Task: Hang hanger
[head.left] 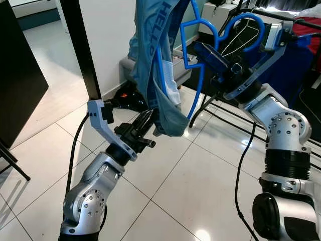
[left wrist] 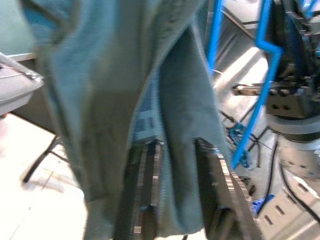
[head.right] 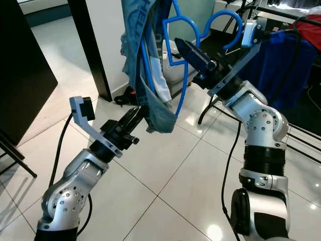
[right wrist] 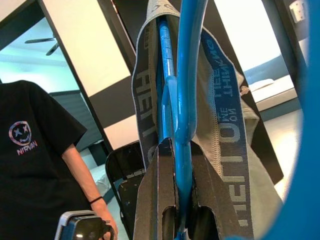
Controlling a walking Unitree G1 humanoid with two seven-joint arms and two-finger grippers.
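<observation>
From the left eye view, the right gripper (head.left: 200,50) is raised at the upper right, its jaws closed on the frame of the blue hanger (head.left: 193,37), which hangs in the air near the top centre. A blue-grey garment (head.left: 160,75) is draped on the hanger and falls down to the centre. The left gripper (head.left: 148,120) reaches up from the lower left, its tips at the garment's lower hem. Below lies a white tiled floor (head.left: 175,191); a dark drying rack (head.left: 281,20) stands at the far right.

The right eye view gives the same layout: hanger held high by the right arm, garment hanging between the two grippers.

In the left wrist view, the two black fingers (left wrist: 142,190) stand apart with a fold of the garment's cloth lying between them; whether they pinch it I cannot tell.

In the right wrist view, the jaws are shut tight on the blue hanger bar, the garment's lettered waistband (right wrist: 222,115) looped over it. A person in a black shirt (right wrist: 35,155) stands at the far left.
</observation>
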